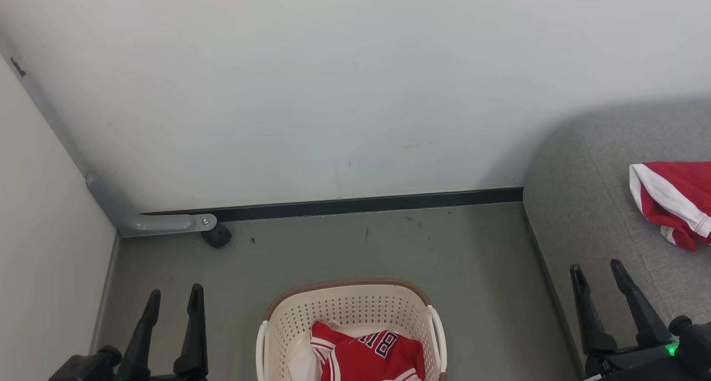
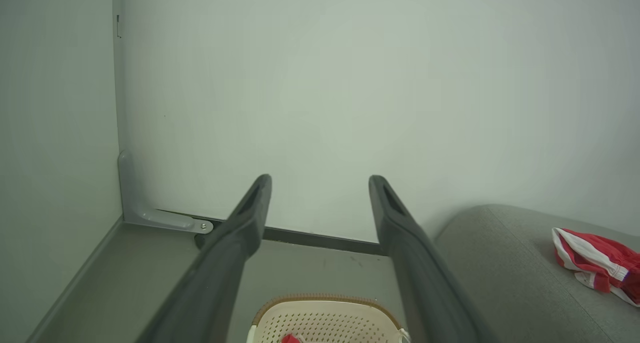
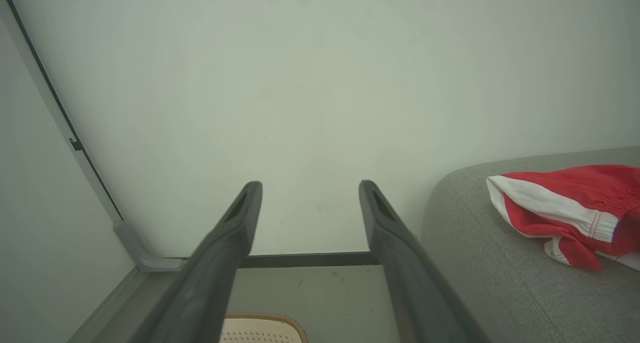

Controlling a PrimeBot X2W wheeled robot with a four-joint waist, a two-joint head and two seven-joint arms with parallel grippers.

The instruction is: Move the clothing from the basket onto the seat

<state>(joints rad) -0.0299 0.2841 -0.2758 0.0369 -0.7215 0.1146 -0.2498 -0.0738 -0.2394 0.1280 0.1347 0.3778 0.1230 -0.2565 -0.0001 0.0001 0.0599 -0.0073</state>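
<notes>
A red jersey with white panels and dark lettering lies in the cream basket on the floor at the bottom middle. Red shorts with a broad white stripe lie on the grey seat at the right. My left gripper stands open left of the basket, nothing between its fingers. Over the seat's front part my right gripper is open and empty, the shorts beyond it. The left wrist view has the basket, the shorts and the left gripper. Shorts, seat and right gripper appear in the right wrist view.
A pale wall with a dark baseboard closes the far side. A side panel stands at the left, with a grey bracket and a black caster in the corner. Grey floor lies between basket and wall.
</notes>
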